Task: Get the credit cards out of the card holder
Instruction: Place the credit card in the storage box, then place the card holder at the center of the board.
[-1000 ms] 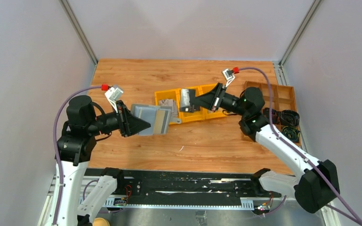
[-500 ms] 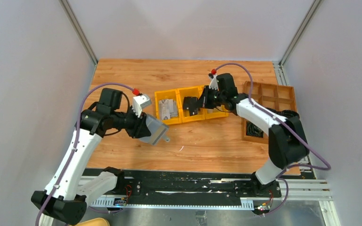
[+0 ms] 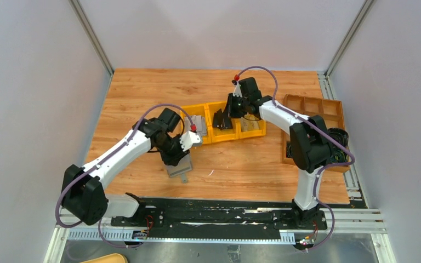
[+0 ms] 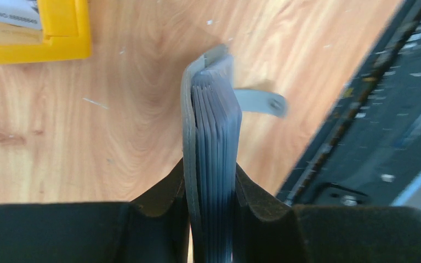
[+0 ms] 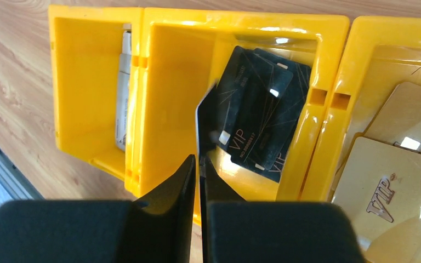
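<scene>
My left gripper (image 3: 175,158) (image 4: 209,164) is shut on the grey card holder (image 3: 180,167) (image 4: 211,120), which stands edge-on low over the wood near the table's front. Its stacked sleeves show between the fingers and its strap tab (image 4: 260,102) sticks out to the right. My right gripper (image 3: 223,116) (image 5: 199,159) pinches a black credit card (image 5: 200,123) edge-on above the middle compartment of the yellow tray (image 3: 215,139) (image 5: 142,109). More black VIP cards (image 5: 257,126) lie in that compartment.
Pale grey-white cards (image 3: 197,125) (image 5: 123,93) lie in the tray's left compartment and tan VIP cards (image 5: 383,181) in its right one. A brown wooden organiser (image 3: 313,109) with black cables (image 3: 335,137) sits at the right edge. A black rail (image 4: 373,126) runs along the table's near edge.
The left arm has swung forward and lowered the card holder toward the table's front. The right gripper has lowered the black card over the tray's middle compartment.
</scene>
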